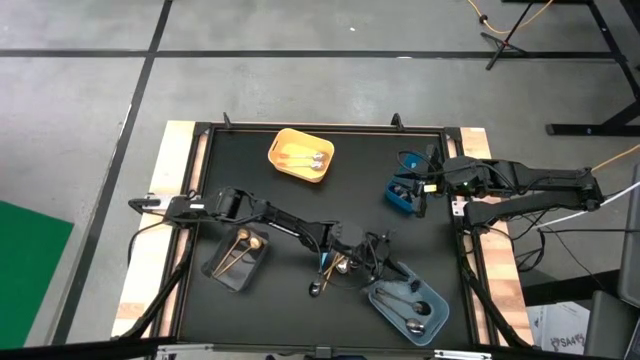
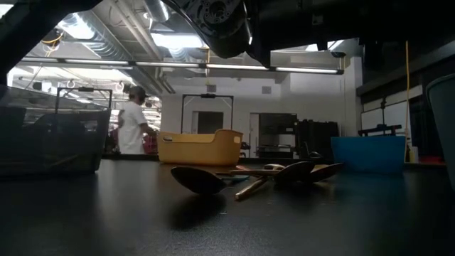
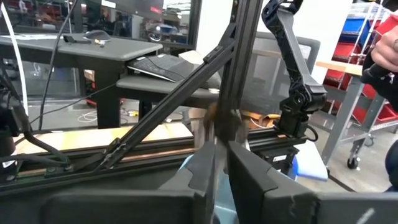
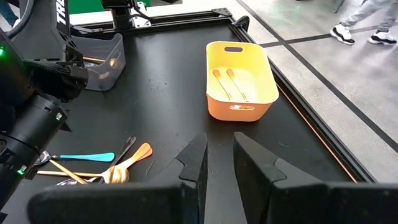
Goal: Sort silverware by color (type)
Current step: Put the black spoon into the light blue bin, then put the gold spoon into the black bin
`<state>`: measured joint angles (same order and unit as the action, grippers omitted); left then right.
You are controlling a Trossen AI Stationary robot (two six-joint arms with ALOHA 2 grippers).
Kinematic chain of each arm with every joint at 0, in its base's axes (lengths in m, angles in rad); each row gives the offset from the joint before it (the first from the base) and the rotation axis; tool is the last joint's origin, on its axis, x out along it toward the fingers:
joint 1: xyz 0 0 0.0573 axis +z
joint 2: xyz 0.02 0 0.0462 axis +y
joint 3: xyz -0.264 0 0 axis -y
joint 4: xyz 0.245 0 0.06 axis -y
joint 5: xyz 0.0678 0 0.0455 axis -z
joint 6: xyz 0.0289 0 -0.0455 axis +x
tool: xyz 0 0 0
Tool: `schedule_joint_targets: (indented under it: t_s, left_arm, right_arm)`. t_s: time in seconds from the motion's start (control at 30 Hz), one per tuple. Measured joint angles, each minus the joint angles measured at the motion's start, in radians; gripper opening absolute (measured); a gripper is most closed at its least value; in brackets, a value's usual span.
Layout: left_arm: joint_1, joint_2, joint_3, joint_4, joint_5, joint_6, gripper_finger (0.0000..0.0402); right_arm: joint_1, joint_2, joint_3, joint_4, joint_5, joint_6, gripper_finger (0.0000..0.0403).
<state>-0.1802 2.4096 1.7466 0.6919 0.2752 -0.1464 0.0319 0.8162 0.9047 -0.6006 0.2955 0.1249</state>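
My left gripper reaches level across the table to the far-left rim of the grey-blue bin, where silver utensils lie. Its fingers stand a narrow gap apart, and a thin blurred utensil stands upright between their tips. Loose silverware lies on the mat beside it: a light-blue handle, an orange handle and a gold spoon. My right gripper waits above the blue bin, slightly open and empty. My left gripper has the blurred utensil's shaft between its fingertips, upright and across the fingers. Whether the fingers touch it cannot be told from the blur.
A yellow bin with two spoons stands at the far middle. A clear bin with gold spoons stands near left. The black frame rail runs round the mat. A person walks in the room beyond the table.
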Motion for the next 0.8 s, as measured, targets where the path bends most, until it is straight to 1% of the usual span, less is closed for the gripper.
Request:
schedule_joint_targets:
  t_s: [0.23,0.37,0.6,0.8]
  left_arm:
    - [0.000,0.000,0.000,0.000,-0.008,0.000,0.0056]
    - [0.000,0.000,0.000,0.000,-0.026,0.000,0.0057]
    - [0.014,-0.001,0.000,0.008,-0.026,-0.006,0.0057]
    - [0.040,-0.045,-0.001,-0.020,-0.024,-0.013,0.0057]
  right_arm:
    - [0.000,0.000,0.000,0.000,0.000,0.000,0.0067]
    - [0.000,0.000,0.000,0.000,0.000,0.000,0.0067]
    - [0.000,0.000,0.000,0.000,0.000,0.000,0.0067]
    - [0.000,0.000,0.000,-0.001,0.000,0.000,0.0067]
